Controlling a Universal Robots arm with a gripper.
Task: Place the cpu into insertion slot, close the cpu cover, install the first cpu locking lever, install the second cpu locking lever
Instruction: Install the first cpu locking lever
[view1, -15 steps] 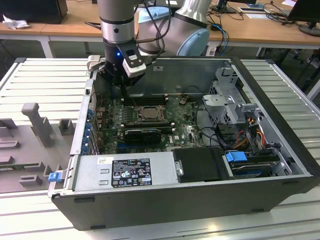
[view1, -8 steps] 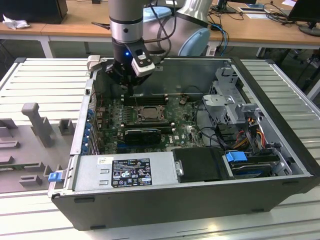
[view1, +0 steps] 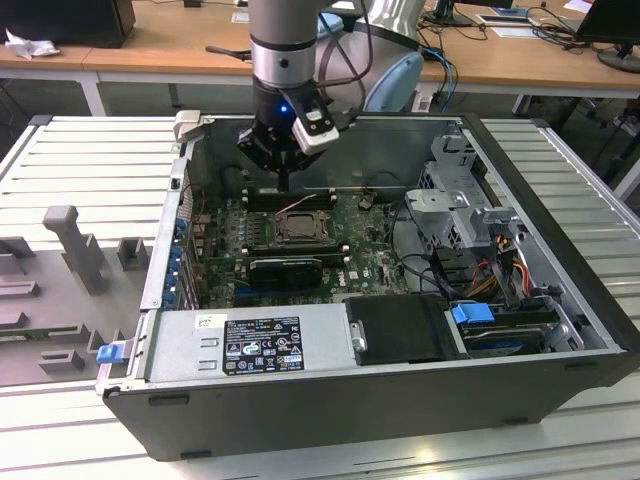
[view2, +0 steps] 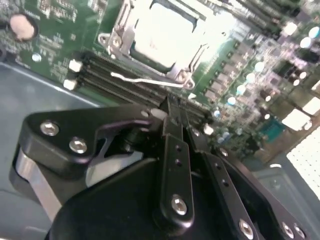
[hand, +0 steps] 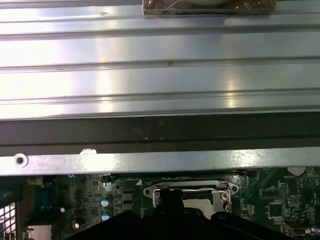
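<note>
In the second wrist view, the gripper jaws are clenching empty beside the cpu, lying under its cpu cover.

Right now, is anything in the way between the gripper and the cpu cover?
Nothing visible is. In the second wrist view the gripper hangs above the memory slots, beside the cpu cover, with open air between them. The cpu shows through the cover's window.

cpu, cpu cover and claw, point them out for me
cpu (view2: 162, 35), second wrist view, on its pale top face.
cpu cover (view2: 116, 42), second wrist view, on the metal frame edge beside the chip.
claw (view2: 175, 112), second wrist view, at the tips of its black fingers above the memory slots.
</note>
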